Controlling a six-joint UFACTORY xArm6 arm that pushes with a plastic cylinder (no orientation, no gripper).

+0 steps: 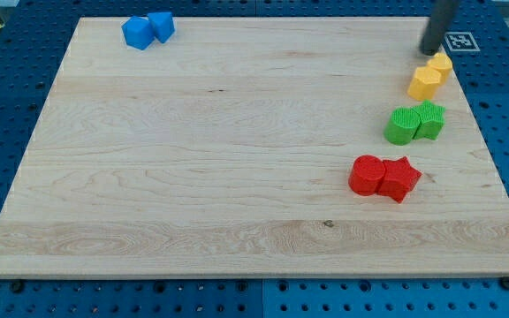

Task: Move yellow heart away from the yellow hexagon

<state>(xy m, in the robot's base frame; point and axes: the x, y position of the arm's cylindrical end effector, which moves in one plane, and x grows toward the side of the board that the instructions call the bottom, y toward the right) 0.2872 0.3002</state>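
Observation:
Two yellow blocks touch near the board's right edge. The lower-left one (424,83) looks like the yellow hexagon. The upper-right one (441,64) looks like the yellow heart, though the shapes are small and hard to make out. My tip (429,53) is on the board just above and left of the yellow pair, close to the heart's upper-left side. I cannot tell if it touches it.
Two green blocks (414,123) touch just below the yellow pair. Two red blocks (384,177), one round and one star-like, lie lower down. Two blue blocks (148,29) sit at the board's top left. The wooden board (237,159) lies on a blue pegboard.

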